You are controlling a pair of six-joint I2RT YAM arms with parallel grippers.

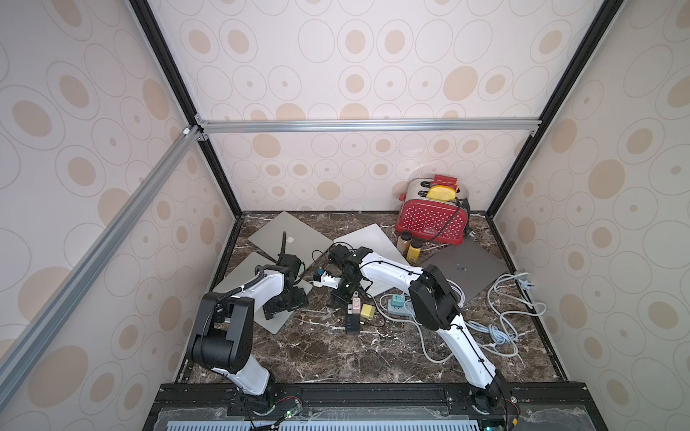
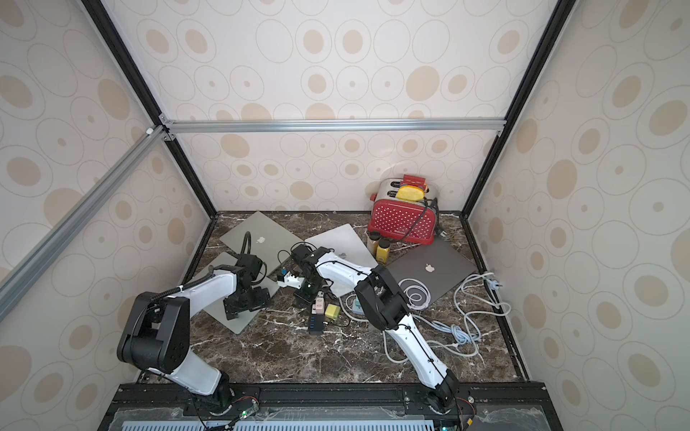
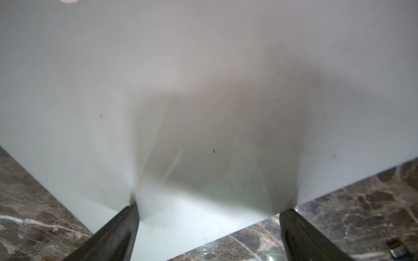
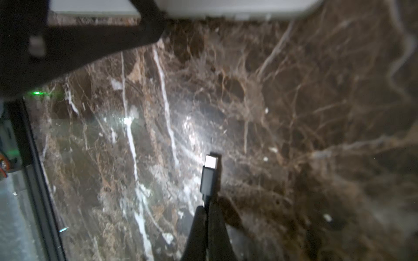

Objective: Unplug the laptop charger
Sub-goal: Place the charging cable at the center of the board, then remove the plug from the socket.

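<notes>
While pressing spread left gripper (image 3: 210, 208) on flat silver laptop (image 3: 203, 67), pinching black USB-C charger plug (image 4: 209, 178) in right gripper (image 4: 206, 209). Seemingly unplugged; next, release.

left end effector (image 3: 210, 209): jaws wide apart, angled down | right end effector (image 4: 207, 210): jaws pinched together

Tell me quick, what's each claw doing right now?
Left gripper: open, over the flat silver laptop lid.
Right gripper: closed on the thin black charger cable.

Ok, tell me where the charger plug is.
In the right wrist view, the charger plug juts from the right gripper, free above the marble tabletop.
</notes>
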